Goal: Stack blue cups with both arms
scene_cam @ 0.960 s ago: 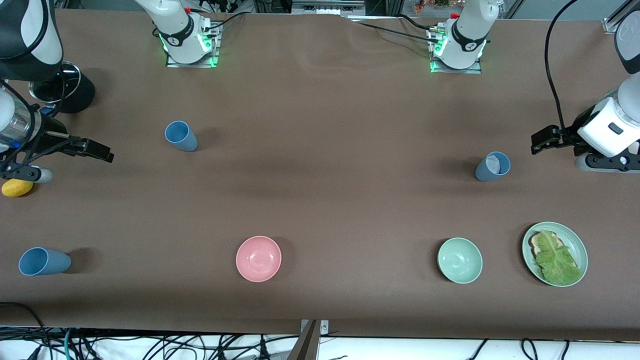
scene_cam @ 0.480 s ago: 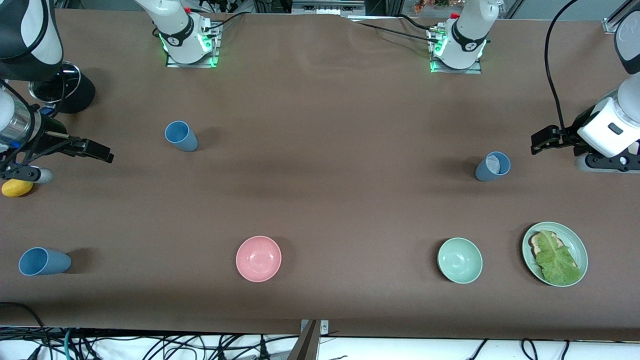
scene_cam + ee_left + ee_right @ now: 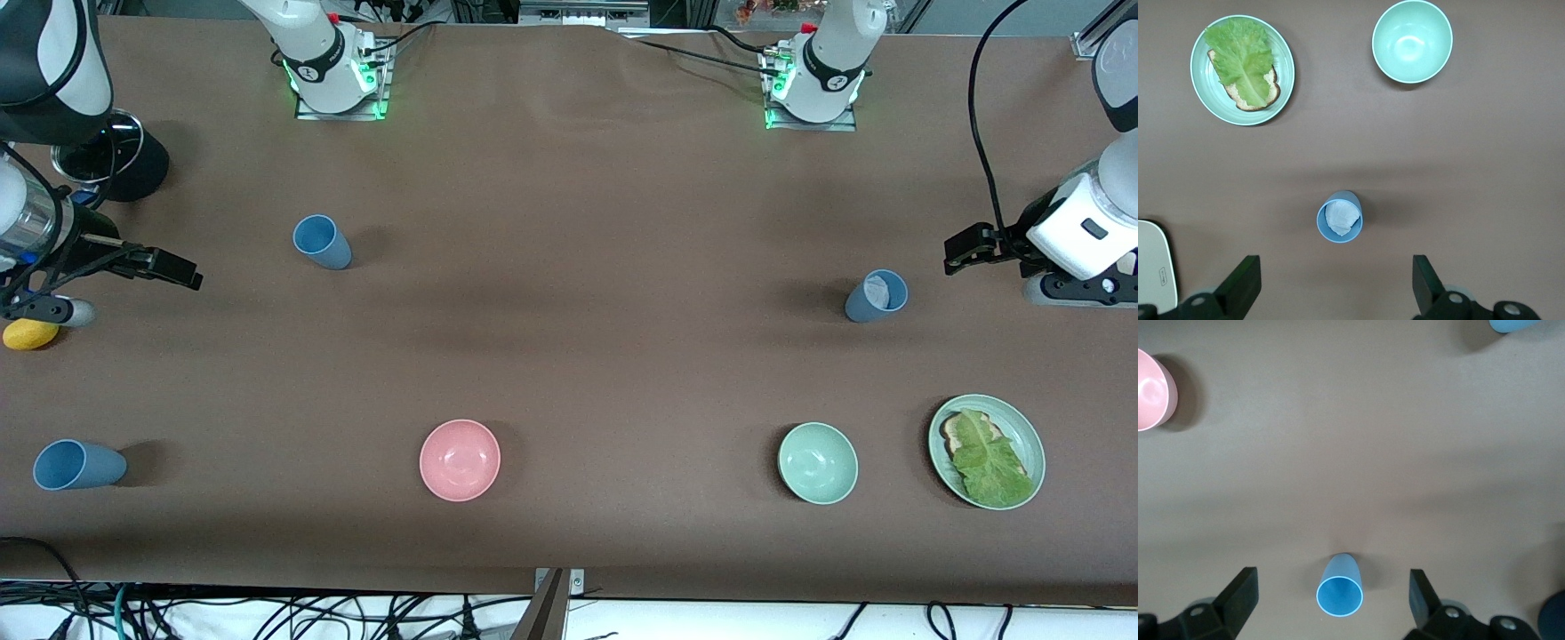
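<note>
left claw (image 3: 1331, 293): open, empty, over blue cup holding white wad, perhaps paper (image 3: 1339, 217) | right claw (image 3: 1331, 610): open, empty, over empty blue cup (image 3: 1339, 587)

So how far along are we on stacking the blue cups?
Nothing is stacked yet. All three stand apart on the table: one cup and another toward the right arm's end, and a third with white stuff inside toward the left arm's end. The left gripper and right gripper are open and empty, each over a cup. Every grasp and stack remains.
</note>
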Robot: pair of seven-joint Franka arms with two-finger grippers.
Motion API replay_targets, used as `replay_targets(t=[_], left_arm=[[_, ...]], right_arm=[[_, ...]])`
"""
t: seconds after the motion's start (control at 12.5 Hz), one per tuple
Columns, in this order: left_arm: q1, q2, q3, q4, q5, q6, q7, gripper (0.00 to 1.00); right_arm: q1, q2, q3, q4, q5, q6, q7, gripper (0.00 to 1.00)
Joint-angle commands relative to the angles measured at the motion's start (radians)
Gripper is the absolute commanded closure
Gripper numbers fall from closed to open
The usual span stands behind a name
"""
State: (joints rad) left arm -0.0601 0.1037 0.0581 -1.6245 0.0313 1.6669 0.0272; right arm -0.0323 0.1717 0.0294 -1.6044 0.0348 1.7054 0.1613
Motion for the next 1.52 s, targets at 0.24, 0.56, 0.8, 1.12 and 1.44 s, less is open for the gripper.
replay_targets(t=[0.24, 0.56, 0.8, 1.12, 1.44], left_arm=[[0.003, 0.001, -0.003, 0.003, -0.011, -0.001, 0.014, 0.0], [0.003, 0.002, -0.003, 0.003, -0.011, -0.001, 0.014, 0.0], [0.003, 0.002, -0.003, 0.003, -0.011, -0.001, 0.014, 0.0], [0.003, 0.002, -0.003, 0.003, -0.011, 0.001, 0.014, 0.0], [0.003, 0.004, -0.003, 0.003, -0.011, 0.001, 0.014, 0.0]], right_arm=[[0.0, 0.008, -0.002, 0.017, 0.016, -0.006, 0.0, 0.0], [0.002, 0.008, -0.002, 0.017, 0.016, -0.007, 0.0, 0.0], [0.009, 0.003, 0.003, 0.017, 0.016, -0.007, 0.0, 0.0], [0.02, 0.002, 0.01, 0.009, 0.008, 0.0, 0.001, 0.0], [0.044, 0.031, 0.01, 0.004, 0.0, 0.082, 0.0, 0.0]])
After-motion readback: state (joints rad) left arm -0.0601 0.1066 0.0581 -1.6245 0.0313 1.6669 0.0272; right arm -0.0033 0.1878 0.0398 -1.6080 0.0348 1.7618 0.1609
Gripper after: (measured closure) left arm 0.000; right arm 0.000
